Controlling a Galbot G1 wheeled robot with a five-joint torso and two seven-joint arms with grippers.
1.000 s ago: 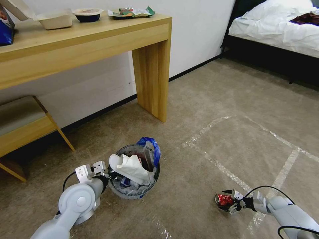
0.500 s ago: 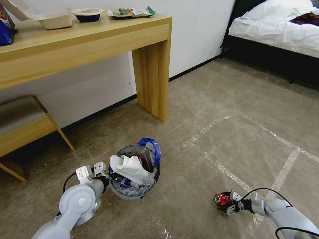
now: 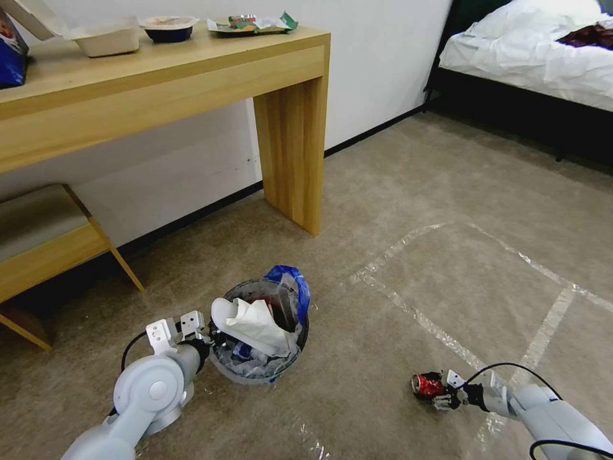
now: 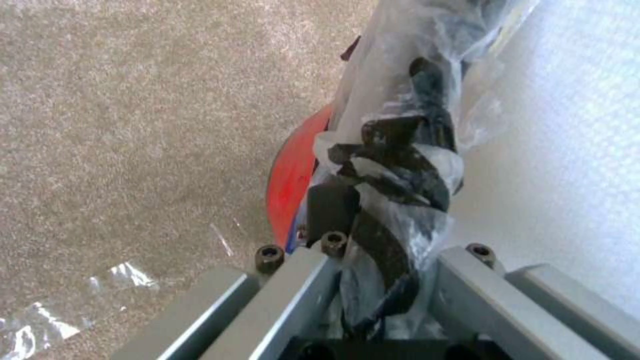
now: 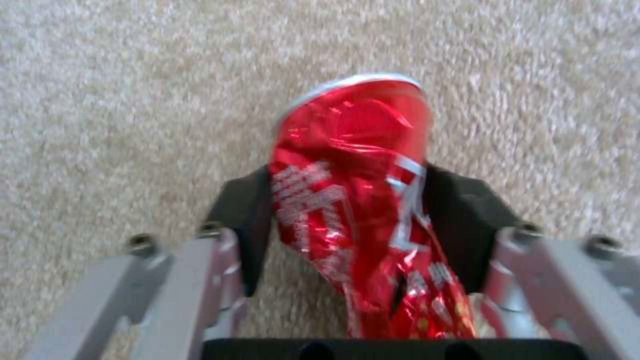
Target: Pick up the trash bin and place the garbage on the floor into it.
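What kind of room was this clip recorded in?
Most likely a bedroom or hotel-style room: a bed with white bedding stands in the far corner, a wooden desk carrying food containers runs along the wall, and beige carpet covers the floor.

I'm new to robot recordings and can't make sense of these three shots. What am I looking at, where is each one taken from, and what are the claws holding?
This is a wheeled robot with two arms, each ending in a two-fingered gripper. The wide shot comes from a camera on its head, looking down at the beige carpeted floor. The other two come from cameras on its wrists, so they look out past the fingers.

On the robot's left, the left gripper is clamped on the bag-lined rim of the small grey trash bin, which stands on the carpet and already holds white tissues and wrappers. The left wrist view shows that grip close up, with the crumpled clear bag between the fingers.

On its right, the right gripper is down at the floor, closed on a crushed red drink can; the right wrist view shows the can between the black finger pads.
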